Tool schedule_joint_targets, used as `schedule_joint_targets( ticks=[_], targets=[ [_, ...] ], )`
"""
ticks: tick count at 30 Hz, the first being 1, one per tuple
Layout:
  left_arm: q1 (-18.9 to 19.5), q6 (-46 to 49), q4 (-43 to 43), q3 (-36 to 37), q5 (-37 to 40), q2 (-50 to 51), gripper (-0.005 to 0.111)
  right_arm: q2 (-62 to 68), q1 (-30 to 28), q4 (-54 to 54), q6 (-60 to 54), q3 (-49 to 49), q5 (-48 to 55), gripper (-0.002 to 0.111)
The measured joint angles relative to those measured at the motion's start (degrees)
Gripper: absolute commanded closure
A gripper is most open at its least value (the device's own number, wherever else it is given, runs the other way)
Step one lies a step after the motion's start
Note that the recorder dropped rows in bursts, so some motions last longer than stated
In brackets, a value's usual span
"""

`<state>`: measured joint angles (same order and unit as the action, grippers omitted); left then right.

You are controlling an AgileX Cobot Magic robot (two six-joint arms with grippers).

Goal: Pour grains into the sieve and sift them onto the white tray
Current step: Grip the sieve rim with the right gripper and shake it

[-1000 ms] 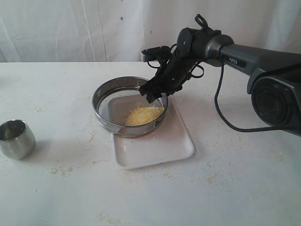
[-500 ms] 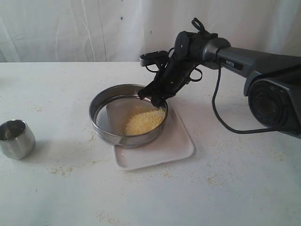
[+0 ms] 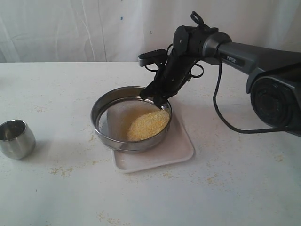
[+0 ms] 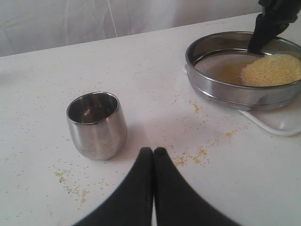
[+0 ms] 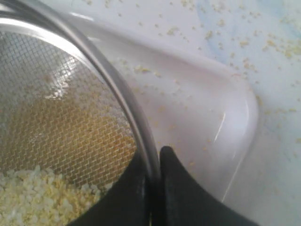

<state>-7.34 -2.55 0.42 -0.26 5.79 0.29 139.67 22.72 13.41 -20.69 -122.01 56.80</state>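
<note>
The steel sieve [image 3: 108, 134] hangs tilted over the white tray [image 3: 181, 148], its far right rim pinched by my right gripper [image 3: 159, 100], which is shut on it. Yellow grains [image 3: 148, 125] are heaped against the sieve's right side. The right wrist view shows the fingers [image 5: 181, 188] astride the sieve rim [image 5: 120, 92], with mesh and grains [image 5: 28, 197] inside and the tray [image 5: 207, 117] beneath. My left gripper [image 4: 153, 153] is shut on nothing, low over the table beside a small steel cup [image 4: 97, 125]; the sieve [image 4: 225, 89] lies beyond it.
The small steel cup [image 3: 16, 138] stands near the table's left edge. Yellowish specks [image 3: 63, 170] are scattered over the table in front of the tray. A white curtain [image 3: 70, 28] hangs behind the table. The right arm's cable [image 3: 221, 113] loops down beside the tray.
The right gripper has shifted the sieve toward the front and sideways and changed its tilt; the grain heap has slid and spread toward the right side. The cup has not moved.
</note>
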Motion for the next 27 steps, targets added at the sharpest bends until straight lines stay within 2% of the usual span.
schedule_joint_targets(
  ticks=[4, 9, 14, 27],
  targets=[
    [0.0, 0.0, 0.0, 0.0, 0.0, 0.0, 0.107, -1.6, 0.0, -0.6, -0.1, 0.0, 4.4, 0.108],
    [0.0, 0.0, 0.0, 0.0, 0.0, 0.0, 0.107, -2.9, 0.1, -0.9, -0.1, 0.0, 4.6, 0.108],
    [0.0, 0.0, 0.0, 0.0, 0.0, 0.0, 0.107, -2.9, 0.1, -1.2, -1.8, 0.0, 10.5, 0.108],
    [0.0, 0.0, 0.0, 0.0, 0.0, 0.0, 0.107, -3.2, -0.4, 1.8, 1.0, 0.0, 7.4, 0.108]
  ],
)
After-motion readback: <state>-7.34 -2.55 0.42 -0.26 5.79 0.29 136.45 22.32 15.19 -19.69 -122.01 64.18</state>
